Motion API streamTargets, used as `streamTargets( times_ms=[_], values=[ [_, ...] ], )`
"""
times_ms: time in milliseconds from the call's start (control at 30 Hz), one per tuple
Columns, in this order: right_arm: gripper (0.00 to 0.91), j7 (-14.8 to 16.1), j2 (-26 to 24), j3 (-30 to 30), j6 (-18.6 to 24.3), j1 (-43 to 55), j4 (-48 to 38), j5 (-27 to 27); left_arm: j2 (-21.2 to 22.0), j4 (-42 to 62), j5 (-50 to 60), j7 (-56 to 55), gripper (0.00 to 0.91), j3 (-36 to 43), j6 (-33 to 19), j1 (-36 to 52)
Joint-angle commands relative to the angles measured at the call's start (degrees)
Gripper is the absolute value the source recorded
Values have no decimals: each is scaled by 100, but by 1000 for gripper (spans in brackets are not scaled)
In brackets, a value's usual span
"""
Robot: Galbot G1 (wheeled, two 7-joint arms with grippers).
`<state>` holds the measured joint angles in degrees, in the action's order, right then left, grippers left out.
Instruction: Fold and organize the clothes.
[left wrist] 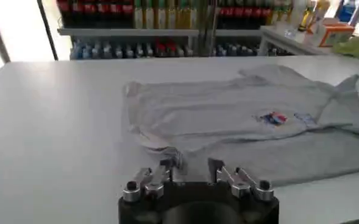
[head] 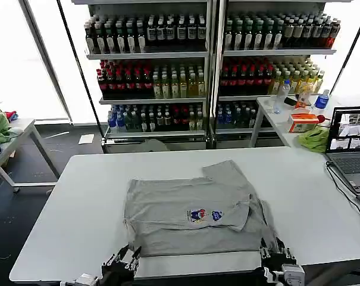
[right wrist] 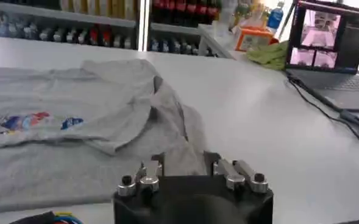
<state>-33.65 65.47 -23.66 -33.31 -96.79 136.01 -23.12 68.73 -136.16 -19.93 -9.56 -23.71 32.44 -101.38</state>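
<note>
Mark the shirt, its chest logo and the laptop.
shirt (head: 168,229), head view, plain grey front panel left of the print
logo (head: 204,215), head view, middle of the colourful print
laptop (head: 349,128), head view, middle of the lit screen

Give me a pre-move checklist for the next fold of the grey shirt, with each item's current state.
1. Shirt lies on the table, logo up: ok.
2. Left end effector open at the shirt's near left hem: ok.
3. Right end effector open at the near right hem: ok.
4. Cloth actually between the fingers: cannot tell.
5. Shirt lying flat: not ok, the right sleeve is bunched.
6. Laptop and its cable apart from the shirt: ok.
</note>
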Motion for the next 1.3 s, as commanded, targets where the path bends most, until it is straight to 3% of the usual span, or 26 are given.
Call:
streamTargets(
  times_ms=[33,167,300,400,567,667,700,800,867,933,1000,1300],
  values=[
    [907,173,97,-283,5,240,244,15,-59,-320,-117,68,907,-317,-30,260],
    [907,686,-40,-592,3,756,-50,-27,11,-187,-147,-77,907,-355,-24,808],
    [907,1793,-322,-902,9,1368,-606,522,64,115,-145,-143,907,-350,-148,1219],
    [907,2092,-525,-991,3,1664,-759,618,52,353,-190,-200,907,-371,-169,1559],
    [907,2325,-962,-948,-6,2003,-899,445,-14,597,-369,-210,907,-343,-135,2046],
    [907,2662,-1181,-863,1,2372,-1333,116,-37,863,-478,-206,907,-279,-134,2472],
    [907,2945,-1227,-836,7,2561,-1538,117,-27,1026,-546,-203,907,-254,-142,2639],
    [907,3161,-1315,-703,6,2792,-1770,84,4,1292,-654,-183,907,-192,-141,2920],
    [907,3170,-1356,-612,7,2930,-1882,112,-22,1434,-715,-155,907,-148,-139,3045],
    [907,2539,-1259,-513,3,3088,-1983,-24,-61,1638,-722,-124,907,-80,-138,3251],
    [907,2201,-1066,-472,5,3353,-2209,-190,-103,1924,-754,-117,907,-70,-137,3415],
    [907,2307,-712,-106,-4,4587,-2921,-368,-573,2676,-1137,30,907,153,-60,4129]
  ],
)
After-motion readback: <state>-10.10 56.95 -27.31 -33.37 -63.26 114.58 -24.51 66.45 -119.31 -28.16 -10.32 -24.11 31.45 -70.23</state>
